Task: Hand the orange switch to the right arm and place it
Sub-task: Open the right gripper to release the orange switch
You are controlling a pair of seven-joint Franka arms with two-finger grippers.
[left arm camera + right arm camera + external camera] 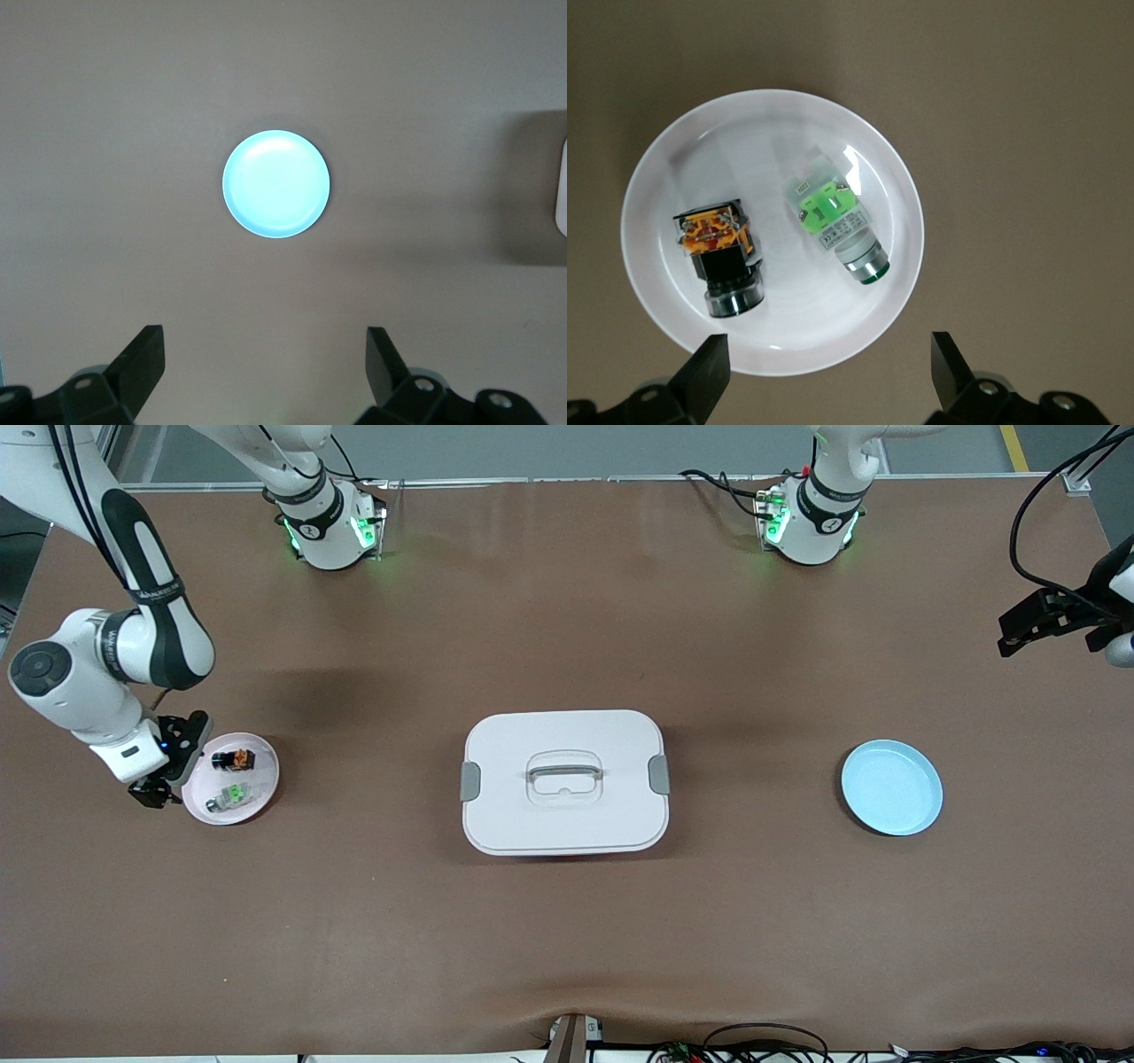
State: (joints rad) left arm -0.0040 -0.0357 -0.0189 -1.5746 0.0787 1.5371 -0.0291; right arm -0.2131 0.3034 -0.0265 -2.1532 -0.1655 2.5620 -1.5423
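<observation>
1. Brown bench [567,939] carries a white lidded box [565,782] at its middle.
2. Toward the right arm's end, a pale pink plate [261,802] holds the orange switch [719,255], with a green switch [837,228] beside it.
3. Right gripper [828,376] hovers over that plate, jaws wide apart, empty.
4. Left gripper [266,372] waits above a light blue plate [275,183], spread wide, empty.
</observation>
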